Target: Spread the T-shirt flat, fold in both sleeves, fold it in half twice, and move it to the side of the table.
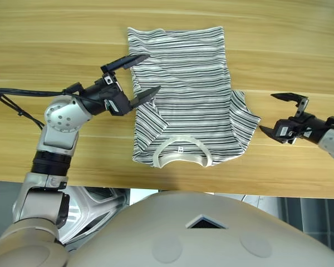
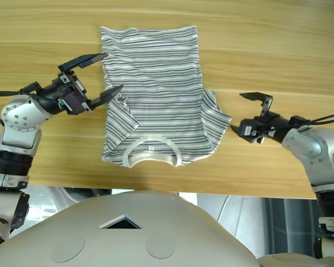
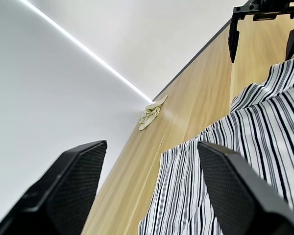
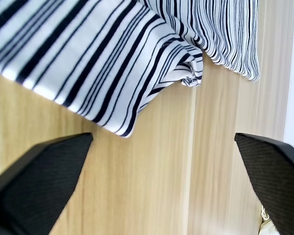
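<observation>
A black-and-white striped T-shirt (image 1: pixel 186 94) lies flat on the wooden table (image 1: pixel 55 44), its cream collar (image 1: pixel 181 151) toward the near edge. The left sleeve is folded in over the body; the right sleeve (image 1: pixel 244 119) still sticks out. My left gripper (image 1: pixel 145 75) hovers open at the shirt's left edge, both fingertips above the cloth, holding nothing. My right gripper (image 1: pixel 278 113) stands open just right of the right sleeve, apart from it. The right wrist view looks down on that sleeve's edge (image 4: pixel 132 122) between its fingers (image 4: pixel 44 171).
A small cream cloth-like thing (image 3: pixel 151 113) lies far along the table near the wall. Bare wood spreads to the left, right and behind the shirt. The table's near edge (image 1: pixel 100 183) runs just below the collar.
</observation>
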Controlling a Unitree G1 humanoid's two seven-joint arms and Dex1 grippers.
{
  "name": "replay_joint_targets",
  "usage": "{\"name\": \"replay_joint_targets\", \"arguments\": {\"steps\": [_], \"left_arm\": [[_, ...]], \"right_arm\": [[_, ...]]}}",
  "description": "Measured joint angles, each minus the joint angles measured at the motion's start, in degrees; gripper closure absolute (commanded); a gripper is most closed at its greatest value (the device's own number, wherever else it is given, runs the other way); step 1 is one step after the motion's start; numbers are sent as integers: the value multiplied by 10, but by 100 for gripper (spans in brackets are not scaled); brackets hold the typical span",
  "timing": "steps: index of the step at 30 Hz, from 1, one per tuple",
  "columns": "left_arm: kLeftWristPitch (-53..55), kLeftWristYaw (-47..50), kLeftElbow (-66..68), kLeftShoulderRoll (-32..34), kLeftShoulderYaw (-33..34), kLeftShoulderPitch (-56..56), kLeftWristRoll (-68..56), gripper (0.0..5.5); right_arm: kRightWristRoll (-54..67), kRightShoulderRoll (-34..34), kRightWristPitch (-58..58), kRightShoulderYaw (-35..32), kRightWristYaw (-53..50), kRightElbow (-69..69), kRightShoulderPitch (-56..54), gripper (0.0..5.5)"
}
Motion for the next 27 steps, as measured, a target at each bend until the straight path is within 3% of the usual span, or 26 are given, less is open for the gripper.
{"name": "replay_joint_targets", "arguments": {"steps": [15,27], "left_arm": [[1,3,0,-5,1,0,11,207],[1,6,1,-15,0,-4,23,207]], "right_arm": [[4,33,10,60,-1,-7,-25,310],[12,23,17,55,11,-24,-2,522]]}}
